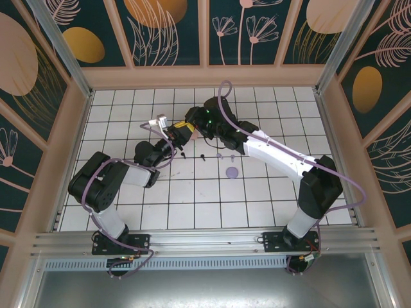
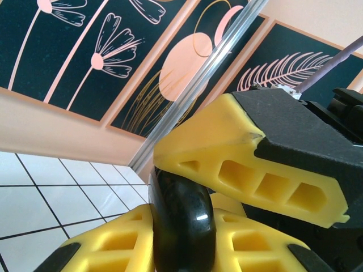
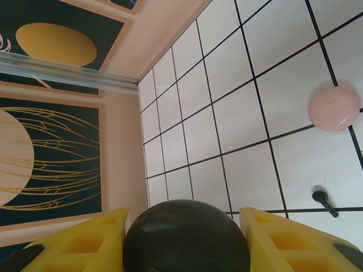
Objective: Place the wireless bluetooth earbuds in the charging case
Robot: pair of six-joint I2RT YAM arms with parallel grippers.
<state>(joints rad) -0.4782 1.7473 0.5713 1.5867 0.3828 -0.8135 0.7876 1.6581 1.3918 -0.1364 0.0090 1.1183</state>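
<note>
Left wrist view: the left gripper (image 2: 180, 252) pinches the black charging case (image 2: 181, 215) edge-on between its yellow pads. The right gripper (image 3: 187, 249) clamps the same case across its round face. The case sits between the two arms and looks lifted off the table (image 1: 192, 205). No lid gap is visible.

Step, likely: hand the case from right to left.
- Right is about to let go of the case.
- Left grips the whole case across its thickness, both halves.
- Left keeps its firm hold while right opens and backs away.

Counts:
- Cases 3: black 1 (held), lavender case (image 1: 232, 172) 1, pink case (image 3: 334, 107) 1.
- Earbuds in the top view: black earbuds (image 1: 203, 157) 2, lavender earbuds (image 1: 219, 156) 2, tiny, so roughly counted.
- All four lie loose on tiles near the lavender case; none is inserted yet.
</note>
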